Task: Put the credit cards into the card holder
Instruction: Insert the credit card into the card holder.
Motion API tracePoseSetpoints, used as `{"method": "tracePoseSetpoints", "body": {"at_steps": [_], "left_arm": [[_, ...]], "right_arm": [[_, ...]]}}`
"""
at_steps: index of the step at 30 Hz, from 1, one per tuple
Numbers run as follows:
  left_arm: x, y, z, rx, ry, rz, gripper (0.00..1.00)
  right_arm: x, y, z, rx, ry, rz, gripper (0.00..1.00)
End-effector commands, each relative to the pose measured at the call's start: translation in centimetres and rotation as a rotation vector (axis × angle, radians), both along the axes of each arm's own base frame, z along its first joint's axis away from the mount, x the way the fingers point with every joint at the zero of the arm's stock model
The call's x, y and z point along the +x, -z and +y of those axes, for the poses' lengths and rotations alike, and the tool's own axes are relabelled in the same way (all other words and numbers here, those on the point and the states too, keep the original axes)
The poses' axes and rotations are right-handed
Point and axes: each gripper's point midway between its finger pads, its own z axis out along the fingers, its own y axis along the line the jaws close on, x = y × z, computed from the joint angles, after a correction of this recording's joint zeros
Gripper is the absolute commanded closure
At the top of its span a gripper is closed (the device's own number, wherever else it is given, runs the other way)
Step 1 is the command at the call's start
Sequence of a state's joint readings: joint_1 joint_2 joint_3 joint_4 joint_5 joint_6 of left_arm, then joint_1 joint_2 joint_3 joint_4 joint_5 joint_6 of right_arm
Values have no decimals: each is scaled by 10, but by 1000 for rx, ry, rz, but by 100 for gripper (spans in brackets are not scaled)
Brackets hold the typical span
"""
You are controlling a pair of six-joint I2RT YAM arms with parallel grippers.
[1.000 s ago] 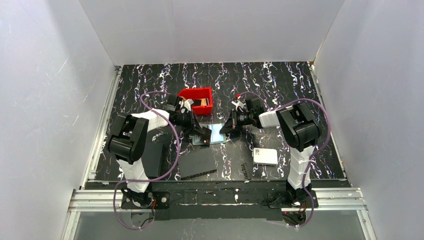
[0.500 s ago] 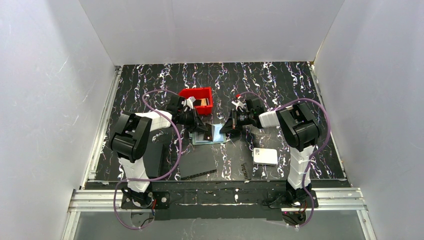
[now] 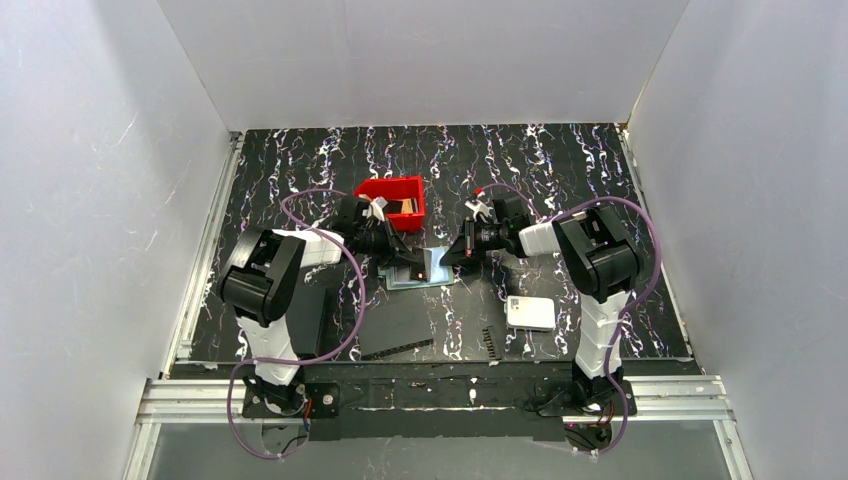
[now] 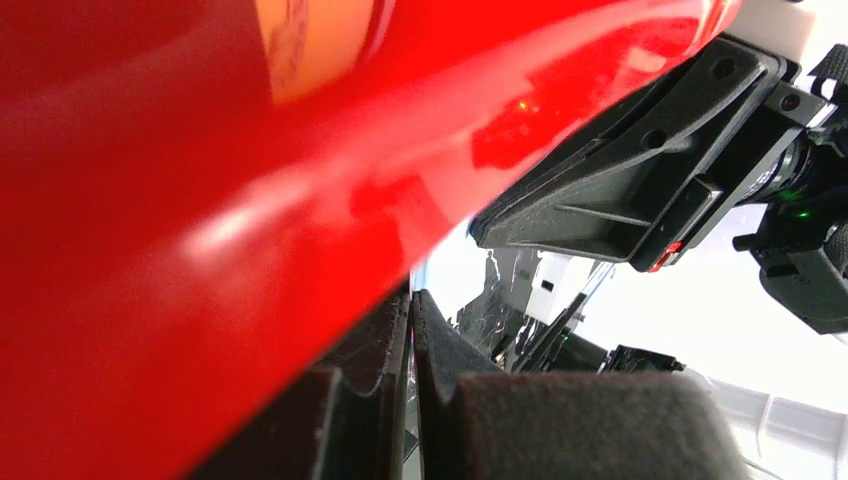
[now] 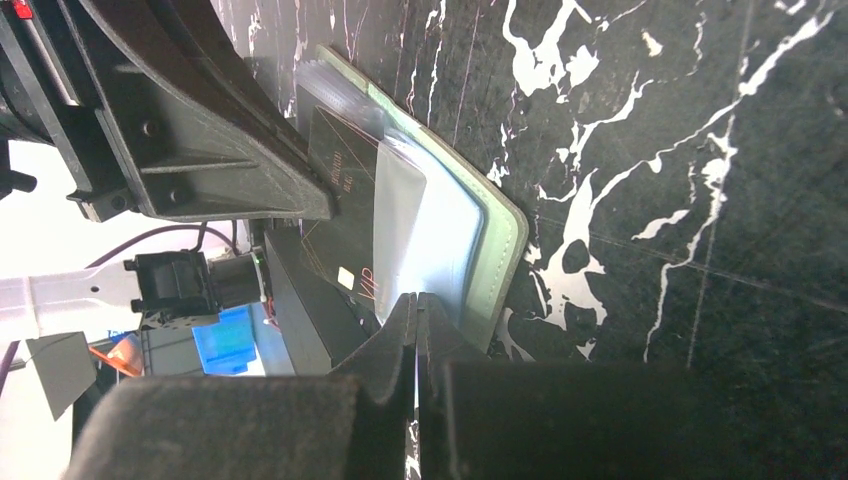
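Two grippers crowd one small card holder (image 3: 438,276), and that crowding is the main risk. Behind the holder and to its left, the red bin (image 3: 375,187) has a tan card (image 3: 403,206) in it. The bin fills the left wrist view, so the left arm passes very close to its wall and could nudge it.

The left gripper (image 3: 407,262) reaches onto the holder's left half, its fingers (image 4: 340,420) closed to a thin slit. I cannot tell whether a card sits in that slit. At its tip a dark card (image 5: 335,170) lies across the open holder, partly under a pale pocket. If the card meets the pocket mouth at an angle, it is likely to jam or buckle the film instead of sliding in.

At the holder's right edge, the right gripper (image 5: 415,300) is pinched almost shut, seemingly on the pale pocket's rim. A weak pinch there could let the holder skate over the table under the left arm's push, and a hard pull could fold it. The two grippers' tips are near each other and may collide.

Right of the holder and well apart from it, the white box (image 3: 530,312) is out of the way.
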State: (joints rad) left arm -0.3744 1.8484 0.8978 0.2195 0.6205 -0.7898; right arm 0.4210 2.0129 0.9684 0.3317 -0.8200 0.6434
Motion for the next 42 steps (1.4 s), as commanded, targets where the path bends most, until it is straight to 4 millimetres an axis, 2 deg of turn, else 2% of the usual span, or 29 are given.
{"method": "tracePoseSetpoints", "body": {"at_steps": [1, 5, 10, 15, 18, 21, 26, 31, 36, 37, 39, 42], "left_arm": [[-7, 9, 5, 57, -66, 27, 100], [-7, 8, -4, 1, -83, 101, 100], [-12, 5, -5, 8, -59, 68, 100], [-22, 8, 13, 208, 10, 24, 79], [-23, 5, 15, 248, 26, -8, 67], [-26, 4, 15, 305, 57, -34, 59], [-27, 4, 14, 378, 75, -52, 52], [-26, 7, 8, 454, 126, -72, 50], [-31, 14, -14, 470, 208, -47, 48], [-32, 15, -6, 517, 204, -38, 45], [-34, 4, 13, 589, 207, -57, 36], [-31, -10, 16, 608, 200, -71, 31]], "right_arm": [[1, 14, -6, -53, 36, -15, 99], [-1, 15, -7, -55, 37, -12, 99], [0, 9, -7, -55, 41, -20, 99], [5, -1, -9, -83, 36, -55, 99], [8, -4, -12, -115, 34, -71, 99], [7, -7, -13, -131, 29, -79, 99], [5, -8, -19, -179, 28, -102, 99], [1, 4, -20, -197, 19, -86, 99], [0, 5, -11, -155, 19, -71, 99], [0, 4, -11, -154, 18, -72, 99], [-1, 2, -13, -161, 14, -83, 99], [0, 4, -13, -163, 11, -78, 99]]}}
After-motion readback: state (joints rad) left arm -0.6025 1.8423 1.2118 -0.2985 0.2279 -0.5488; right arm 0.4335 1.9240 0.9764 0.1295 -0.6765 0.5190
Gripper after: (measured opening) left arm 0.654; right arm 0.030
